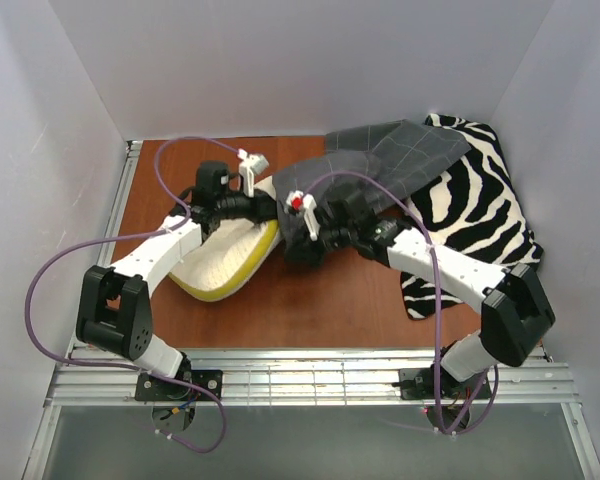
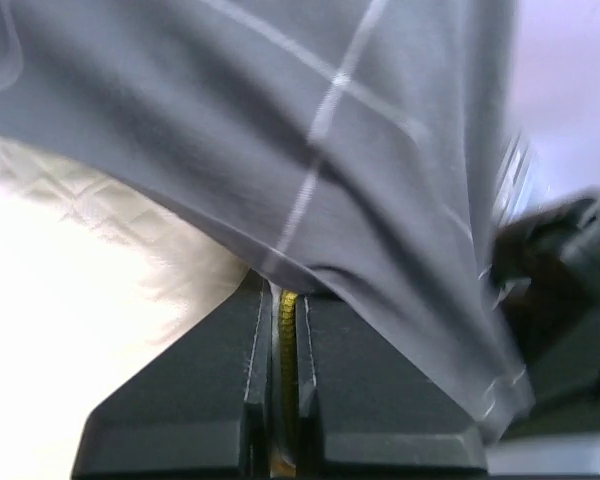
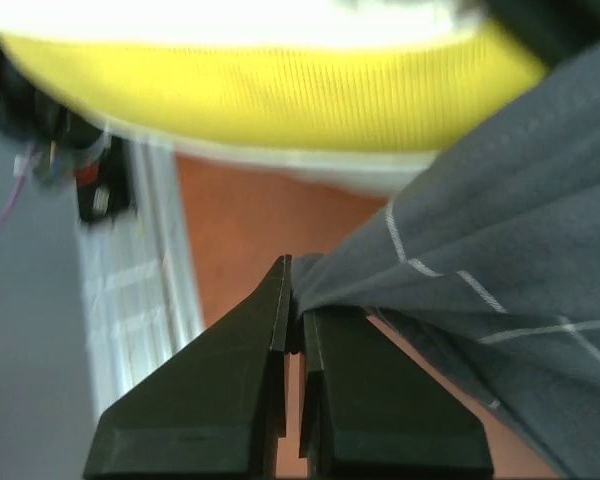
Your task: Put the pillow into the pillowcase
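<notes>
Cream-white and dimpled, the pillow (image 1: pixel 225 262) is laid on the table (image 1: pixel 320 300) left of centre, with its yellow-green edge turned toward the near and right sides. Its far right end is overlapped by the pillowcase (image 1: pixel 400 160) — dark grey cloth crossed by thin pale grid lines — which is spread from there toward the far right corner and partly draped over the zebra fabric (image 1: pixel 470 210). Whether any of the pillow is already inside the opening cannot be told; only the overlap is seen. In the left wrist view the grey cloth is hung across the pillow's pale face, and its hem is caught at the tips of the left gripper (image 2: pixel 285 295), whose fingers are pressed almost together, a thin yellow strip being seen in the slit between them. In the right wrist view a fold of the cloth's edge is pinched by the right gripper (image 3: pixel 295 300), its fingers pressed together just above the bare brown tabletop, with the pillow's yellow edge seen beyond it. From above, both grippers are brought close together at the cloth's near left end — the left one at the pillow's far end, the right one just beside the pillow's right edge.
</notes>
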Controlling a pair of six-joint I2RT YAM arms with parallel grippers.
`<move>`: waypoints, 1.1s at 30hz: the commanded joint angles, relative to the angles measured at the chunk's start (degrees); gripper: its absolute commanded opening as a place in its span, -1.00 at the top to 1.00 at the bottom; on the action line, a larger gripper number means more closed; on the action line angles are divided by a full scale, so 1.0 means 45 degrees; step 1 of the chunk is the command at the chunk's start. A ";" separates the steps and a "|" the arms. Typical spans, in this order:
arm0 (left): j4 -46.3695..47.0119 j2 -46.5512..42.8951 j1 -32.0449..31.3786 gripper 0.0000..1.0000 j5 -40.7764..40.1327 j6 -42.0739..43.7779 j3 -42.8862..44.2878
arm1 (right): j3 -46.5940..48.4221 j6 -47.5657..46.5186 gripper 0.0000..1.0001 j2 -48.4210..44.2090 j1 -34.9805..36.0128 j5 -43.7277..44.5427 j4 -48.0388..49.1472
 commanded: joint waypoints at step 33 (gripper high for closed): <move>-0.9991 0.8462 0.4972 -0.96 0.1342 1.1903 0.7057 | 0.2994 -0.2154 -0.38 0.4915 -0.3455 0.3247 -0.4800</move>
